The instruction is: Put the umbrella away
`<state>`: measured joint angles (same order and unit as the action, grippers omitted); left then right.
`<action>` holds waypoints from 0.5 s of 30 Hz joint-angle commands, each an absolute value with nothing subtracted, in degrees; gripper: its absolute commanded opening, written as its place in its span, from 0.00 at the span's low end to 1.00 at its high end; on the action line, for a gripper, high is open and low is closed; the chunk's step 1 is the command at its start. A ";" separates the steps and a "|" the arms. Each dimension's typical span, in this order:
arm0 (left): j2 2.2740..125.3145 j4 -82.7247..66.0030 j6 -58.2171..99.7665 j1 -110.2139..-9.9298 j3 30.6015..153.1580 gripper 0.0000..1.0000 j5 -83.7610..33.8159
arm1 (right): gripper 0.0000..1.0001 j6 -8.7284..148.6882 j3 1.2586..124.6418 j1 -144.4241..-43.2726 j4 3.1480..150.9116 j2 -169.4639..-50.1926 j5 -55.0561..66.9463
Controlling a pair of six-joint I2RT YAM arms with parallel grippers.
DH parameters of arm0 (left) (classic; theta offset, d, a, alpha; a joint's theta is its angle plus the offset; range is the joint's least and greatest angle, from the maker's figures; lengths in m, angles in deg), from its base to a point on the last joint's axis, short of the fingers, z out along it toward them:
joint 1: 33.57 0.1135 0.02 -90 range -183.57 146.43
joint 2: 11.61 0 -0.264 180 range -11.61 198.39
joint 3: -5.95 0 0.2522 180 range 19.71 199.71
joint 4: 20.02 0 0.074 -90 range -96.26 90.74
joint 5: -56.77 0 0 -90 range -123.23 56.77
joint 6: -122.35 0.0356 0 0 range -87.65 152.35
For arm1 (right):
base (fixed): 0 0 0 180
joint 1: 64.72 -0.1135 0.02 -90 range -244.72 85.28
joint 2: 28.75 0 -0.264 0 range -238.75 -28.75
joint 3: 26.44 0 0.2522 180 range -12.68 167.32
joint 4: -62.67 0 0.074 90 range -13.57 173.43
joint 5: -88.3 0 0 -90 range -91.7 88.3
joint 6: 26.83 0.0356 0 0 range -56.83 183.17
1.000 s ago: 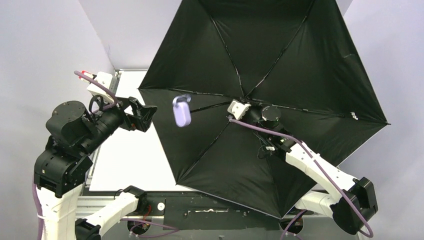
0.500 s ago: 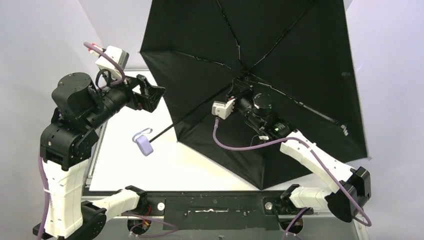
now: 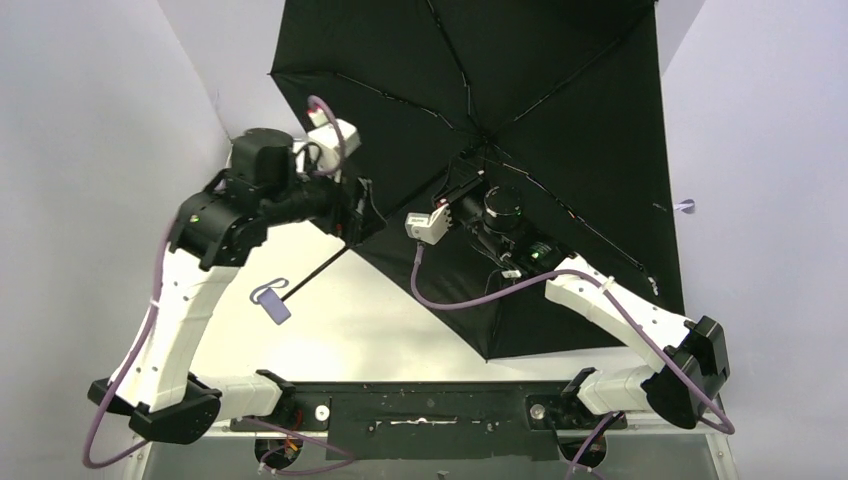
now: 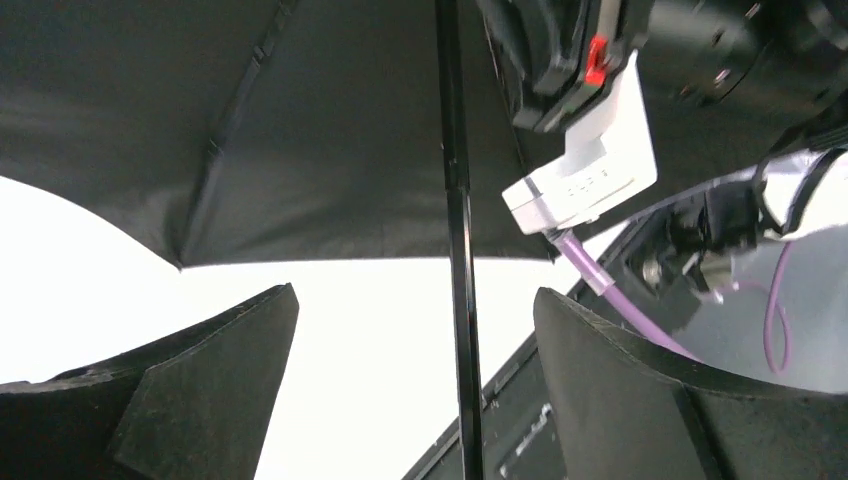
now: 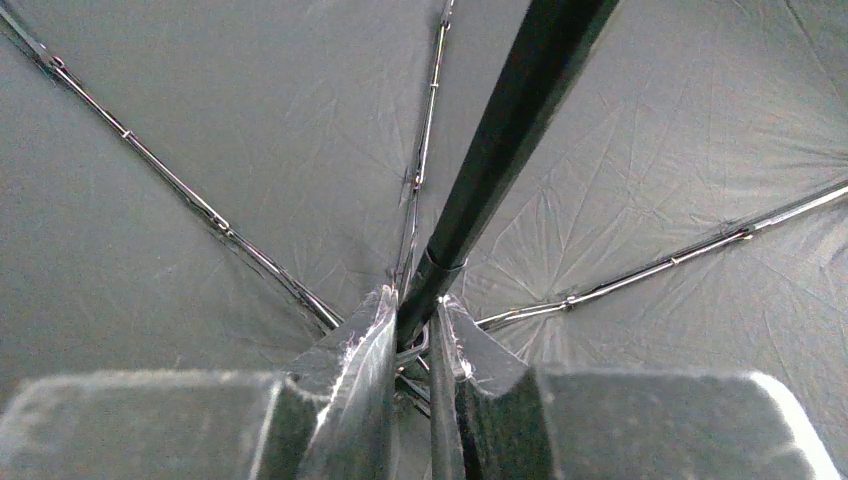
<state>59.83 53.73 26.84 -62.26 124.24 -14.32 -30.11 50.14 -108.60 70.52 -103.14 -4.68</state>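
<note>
The umbrella [image 3: 520, 70] is open, its black lining facing the top camera, its canopy filling the upper middle and right. Its black shaft [image 3: 320, 265] runs down-left to the lavender knob handle [image 3: 271, 304] with its strap, over the white table. My right gripper [image 3: 472, 183] is shut on the shaft by the hub; in the right wrist view [image 5: 415, 300] the fingers clamp the shaft [image 5: 500, 130] among thin ribs. My left gripper [image 3: 360, 212] is open at mid-shaft; in the left wrist view [image 4: 415, 295] the shaft [image 4: 455, 230] runs between the fingers, untouched.
The white tabletop [image 3: 340, 335] lies under the handle. A black rail [image 3: 430, 410] with the arm bases runs along the near edge. Pale walls close in on the left and right. The right wrist's white camera [image 4: 585, 175] and its purple cable hang close to my left gripper.
My left arm has swung right from the table's left side to the shaft. The umbrella has tilted back and up, and its handle has sunk towards the lower left.
</note>
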 commanded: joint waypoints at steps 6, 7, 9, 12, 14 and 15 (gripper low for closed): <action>60.91 55.32 29.71 -66.62 119.02 0.69 -13.90 | 0.00 -33.92 51.53 -109.57 68.81 -101.99 -6.98; 61.02 55.31 29.72 -66.76 118.83 0.64 -13.90 | 0.00 -33.87 51.38 -109.61 68.91 -101.92 -6.97; 61.16 55.14 29.67 -66.95 118.43 0.52 -13.93 | 0.00 -33.58 51.18 -109.70 69.05 -101.72 -7.04; 61.08 54.38 29.37 -67.04 118.09 0.31 -14.66 | 0.00 -32.81 50.88 -109.77 69.48 -101.34 -6.89; 61.08 53.88 29.15 -67.05 117.98 0.19 -14.73 | 0.00 -32.22 50.50 -109.87 69.66 -101.01 -6.96; 61.08 53.74 29.06 -67.06 117.90 0.13 -14.76 | 0.00 -31.94 50.24 -109.83 69.69 -100.83 -6.97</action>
<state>61.38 55.76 28.47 -66.92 117.75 -14.82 -30.74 50.12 -109.15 70.68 -103.12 -5.38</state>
